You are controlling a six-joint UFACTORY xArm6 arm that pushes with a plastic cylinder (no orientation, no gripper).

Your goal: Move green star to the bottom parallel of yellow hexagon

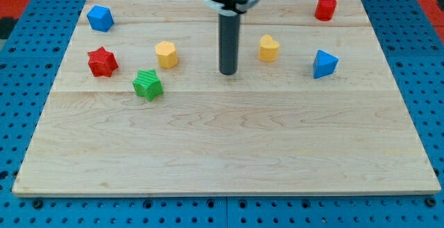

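The green star [147, 84] lies on the wooden board at the view's left of centre, just below and left of the yellow hexagon [166, 54]. My tip [228, 72] rests on the board to the right of both, about a hexagon's height level, some way from the green star and touching no block.
A red star [102, 62] lies left of the green star. A blue block [100, 18] sits at the top left. A yellow heart-like block [269, 48] is right of my tip, a blue block [324, 64] further right, a red block [325, 8] at the top right.
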